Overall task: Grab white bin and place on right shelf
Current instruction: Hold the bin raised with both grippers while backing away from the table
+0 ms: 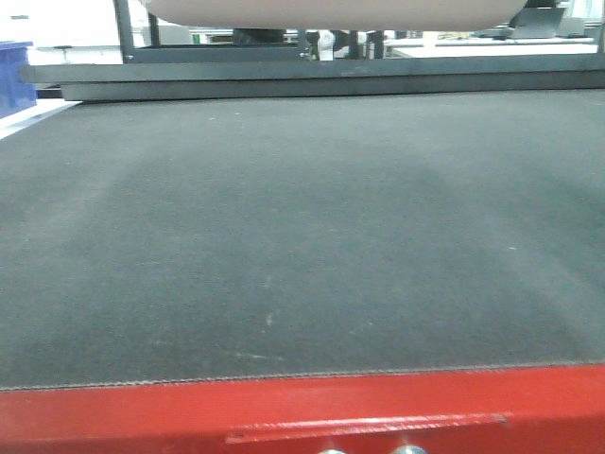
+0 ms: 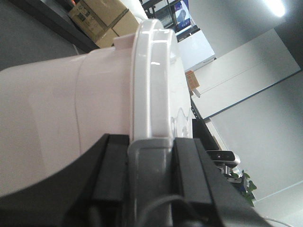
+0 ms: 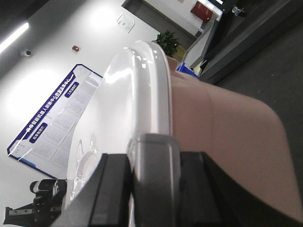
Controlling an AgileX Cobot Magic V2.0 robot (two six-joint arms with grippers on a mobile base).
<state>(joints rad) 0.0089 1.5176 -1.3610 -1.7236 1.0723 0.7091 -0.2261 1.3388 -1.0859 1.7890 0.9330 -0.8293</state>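
Observation:
The white bin [image 1: 331,11] hangs in the air; only its pale underside shows along the top edge of the front view. In the left wrist view its pinkish wall [image 2: 57,104] and white lid rim [image 2: 154,71] fill the frame, and my left gripper [image 2: 150,140] is shut on a grey handle [image 2: 150,163] at the rim. My right gripper [image 3: 154,156] is likewise shut on a grey handle [image 3: 154,170] at the opposite end, under the lid rim [image 3: 147,90] and beside the bin wall [image 3: 222,123]. The right shelf is out of view.
Below the bin lies a dark mat [image 1: 302,236] on a rack with a red front beam [image 1: 302,411]. A grey bar [image 1: 312,71] runs along the mat's far edge. A blue bin [image 1: 14,76] stands far left. Cardboard boxes [image 2: 97,16] sit behind.

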